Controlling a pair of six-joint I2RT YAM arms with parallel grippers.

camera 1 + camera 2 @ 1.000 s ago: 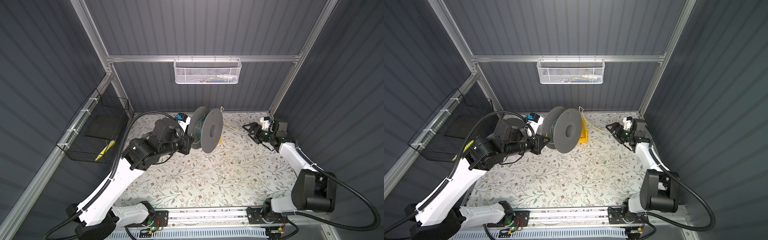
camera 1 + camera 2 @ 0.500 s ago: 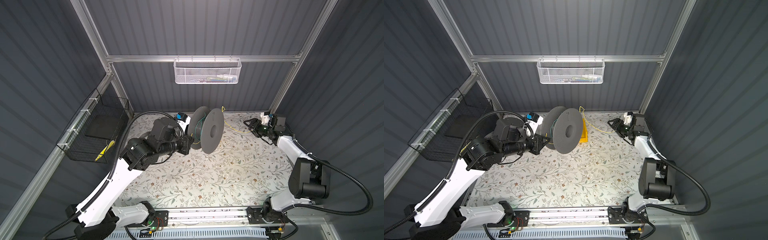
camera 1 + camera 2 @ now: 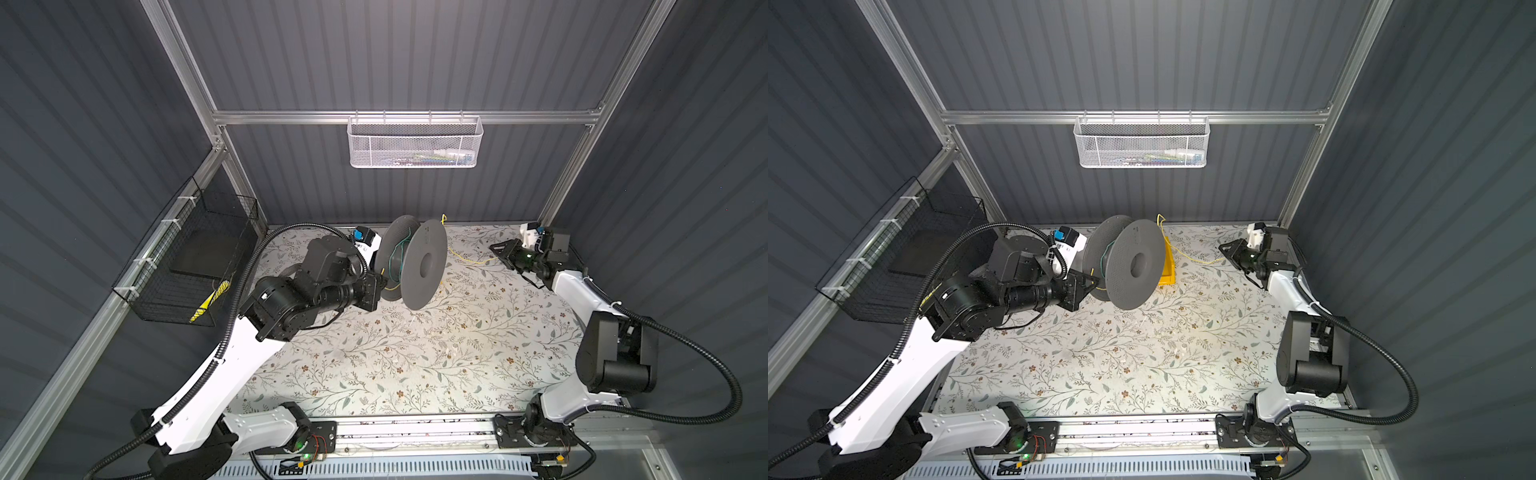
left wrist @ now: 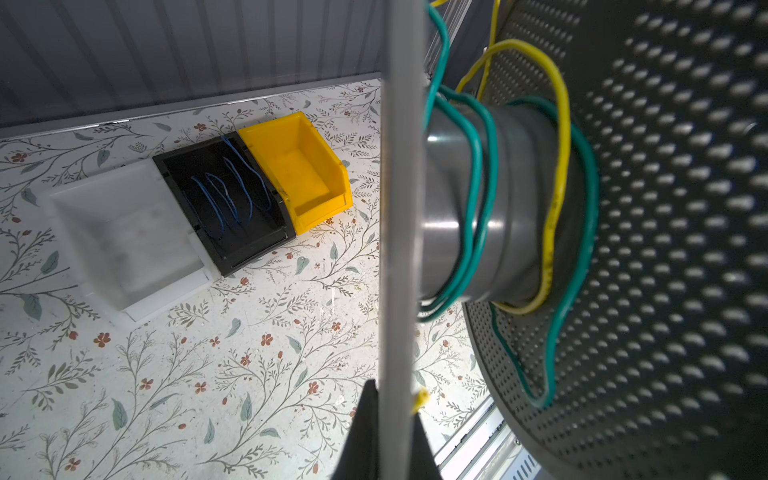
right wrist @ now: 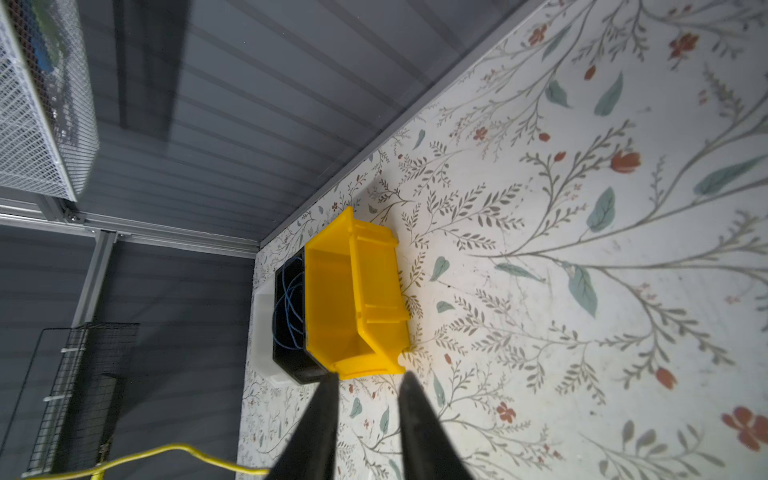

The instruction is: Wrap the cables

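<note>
A grey spool hangs upright above the table's back, its perforated flange edge clamped in my shut left gripper. A loop of the thin yellow cable lies on the hub beside green wire. From the spool the yellow cable runs across the table to my right gripper. Those jaws stand a narrow gap apart, with only table showing between them. The yellow cable meets the outer side of one finger and is hidden behind it.
A yellow bin, a black bin holding blue wires and a white bin sit in a row at the back, behind the spool. A white mesh basket hangs on the back rail, a black wire basket on the left wall.
My right gripper has shifted toward the back right corner and its jaws have narrowed from wide open to a small gap. The left arm and the spool have stayed put.
</note>
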